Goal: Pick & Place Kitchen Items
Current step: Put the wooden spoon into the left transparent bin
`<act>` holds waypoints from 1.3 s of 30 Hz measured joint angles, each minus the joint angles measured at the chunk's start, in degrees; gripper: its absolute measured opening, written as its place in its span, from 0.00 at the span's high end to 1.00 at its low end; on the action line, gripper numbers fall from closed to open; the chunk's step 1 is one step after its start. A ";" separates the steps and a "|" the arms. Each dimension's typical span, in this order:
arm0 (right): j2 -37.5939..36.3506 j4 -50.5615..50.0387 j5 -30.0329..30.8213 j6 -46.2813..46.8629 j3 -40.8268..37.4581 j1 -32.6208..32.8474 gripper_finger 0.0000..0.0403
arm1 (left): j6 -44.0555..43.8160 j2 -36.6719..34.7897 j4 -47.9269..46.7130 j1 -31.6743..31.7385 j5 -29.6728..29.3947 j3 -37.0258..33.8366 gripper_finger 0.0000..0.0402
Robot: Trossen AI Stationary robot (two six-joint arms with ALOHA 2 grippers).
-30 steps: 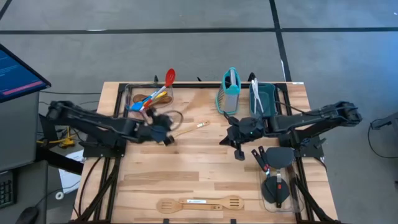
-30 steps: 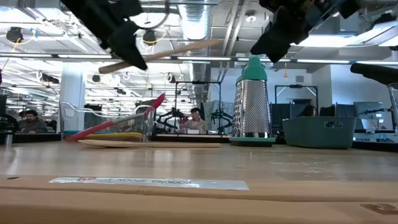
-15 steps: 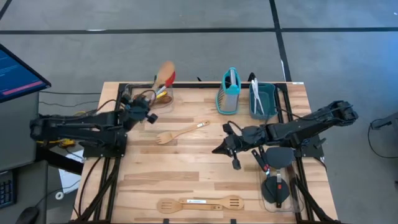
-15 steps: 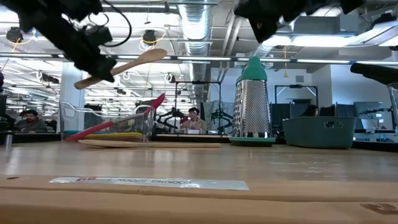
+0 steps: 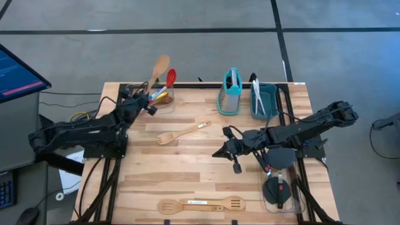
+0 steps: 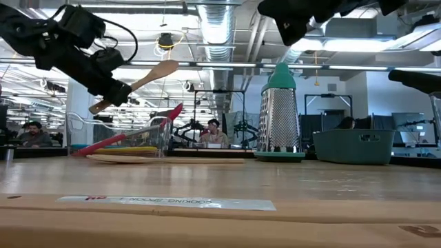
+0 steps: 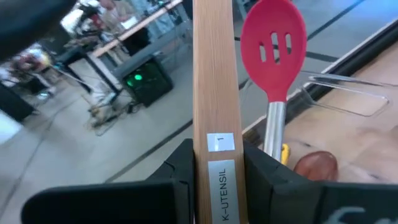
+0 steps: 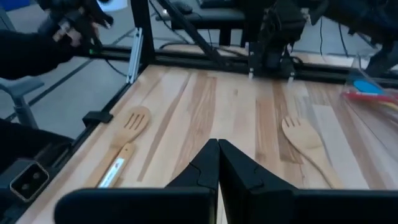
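Nearest the front edge of the desk lay a flat wooden slotted spatula, pale and smooth, with a paper label on its handle. At the front right corner black spatulas lay in a clear tray. Toward the middle a wooden fork, short-tined and flat, rested alone on the boards.

The right gripper hung above the desk's middle right, jaws pressed together on nothing, and looked to be waiting or lining up on the fork.

The left gripper was near the back left corner, jaws clamped on the handle of a wooden spoon, its bowl raised and tilted out past the back edge. Just beside it stood a clear bin holding a red slotted spoon on a metal shaft and other coloured utensils. I judged the placing step to be in hand: the spoon needed lowering into that bin, angled so its long handle would clear the rim, then letting go.

Along the back edge stood a ribbed metal grater with teal trim, and a teal bin with white utensils.
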 joint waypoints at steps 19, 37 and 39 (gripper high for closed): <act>-0.02 1.13 0.01 -0.01 0.00 0.02 1.00 | -1.50 18.05 7.99 12.38 13.80 0.07 0.85; -0.02 0.96 0.00 0.00 0.01 0.02 1.00 | -1.85 21.85 8.77 13.22 13.85 0.15 0.71; -0.02 0.96 0.01 0.00 0.02 0.02 1.00 | -1.76 21.85 8.68 13.03 13.66 0.13 0.66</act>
